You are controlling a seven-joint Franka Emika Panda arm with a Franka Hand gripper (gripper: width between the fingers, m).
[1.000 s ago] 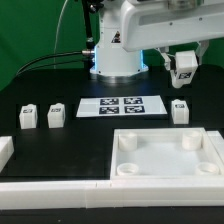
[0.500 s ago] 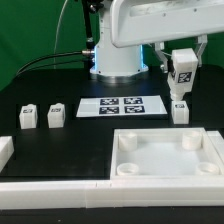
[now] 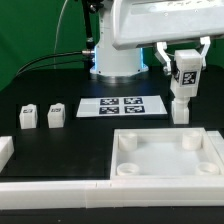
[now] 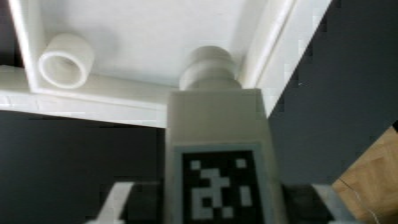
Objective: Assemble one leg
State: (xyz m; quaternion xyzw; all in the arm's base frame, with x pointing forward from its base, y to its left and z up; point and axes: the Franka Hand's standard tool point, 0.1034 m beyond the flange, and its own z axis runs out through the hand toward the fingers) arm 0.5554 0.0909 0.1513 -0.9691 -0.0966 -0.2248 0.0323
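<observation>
Four small white legs [image 3: 27, 117] [image 3: 56, 114] [image 3: 181, 111] [image 3: 184, 78], one white tray [image 3: 160, 134]; one marker board [image 3: 100, 107]

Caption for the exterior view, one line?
Gripper holds a leg upright above the table, near the tray's far edge.

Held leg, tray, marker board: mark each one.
held leg [image 3: 184, 72], exterior view, its tagged face.
tray [image 3: 160, 157], exterior view, its bare floor.
marker board [image 3: 122, 106], exterior view, its middle tags.

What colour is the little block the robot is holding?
The leg is white, with a black-and-white square marker; clearest in the wrist view.
</observation>
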